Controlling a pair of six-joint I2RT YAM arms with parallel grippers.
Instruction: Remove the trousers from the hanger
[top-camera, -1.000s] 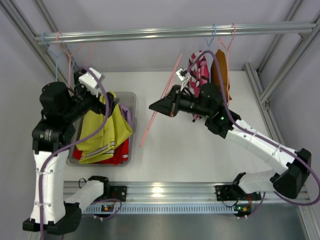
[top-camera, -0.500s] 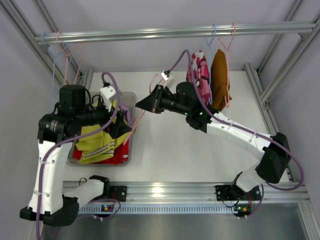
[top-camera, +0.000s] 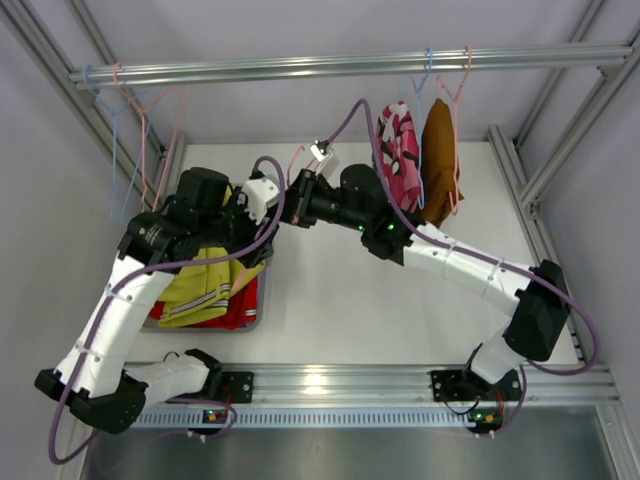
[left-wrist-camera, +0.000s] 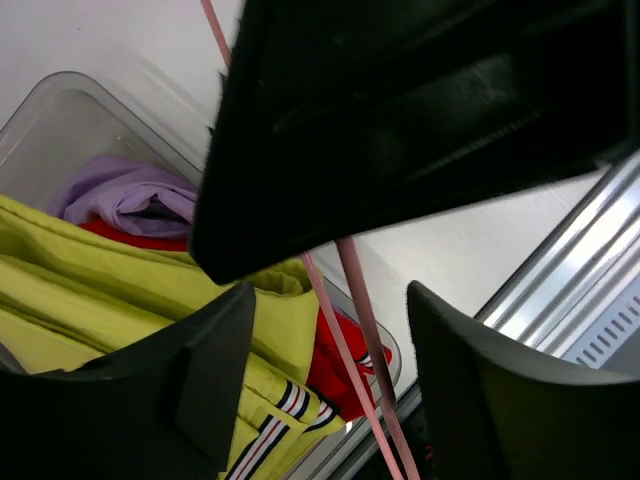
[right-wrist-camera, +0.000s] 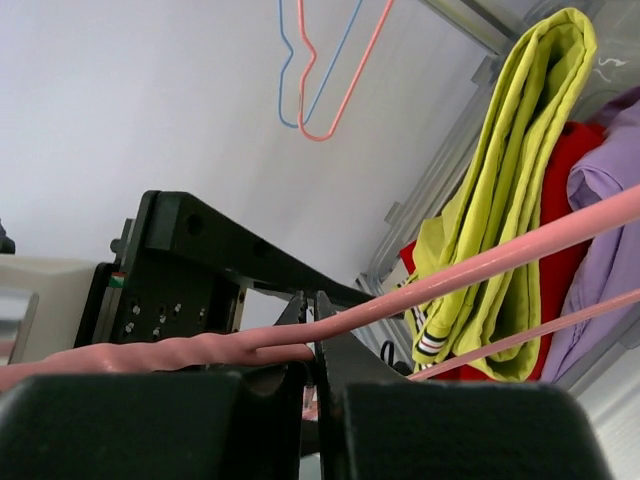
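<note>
The yellow-green trousers (top-camera: 200, 285) and the red trousers (top-camera: 238, 312) lie in a clear bin (top-camera: 262, 300). The lilac trousers (left-wrist-camera: 130, 195) show beside them in the left wrist view. My right gripper (top-camera: 287, 208) is shut on the twisted neck of a bare pink hanger (right-wrist-camera: 420, 290) and holds it over the bin's right rim. My left gripper (top-camera: 266, 212) is open, right up against the right one. The hanger's two wires (left-wrist-camera: 350, 330) run between its fingers (left-wrist-camera: 205, 370) without touching them. All three trousers also show in the right wrist view: yellow-green (right-wrist-camera: 510, 190), red (right-wrist-camera: 565, 200), lilac (right-wrist-camera: 610, 170).
A pink patterned garment (top-camera: 400, 150) and a brown one (top-camera: 438, 160) hang from the top rail (top-camera: 350, 65) at the right. Empty pink and blue hangers (top-camera: 130, 130) hang at its left end. The aluminium frame runs along the sides and the front.
My right arm has carried the pink hanger left, from the table's middle to the bin's edge. My left arm has swung right from over the bin to meet it.
</note>
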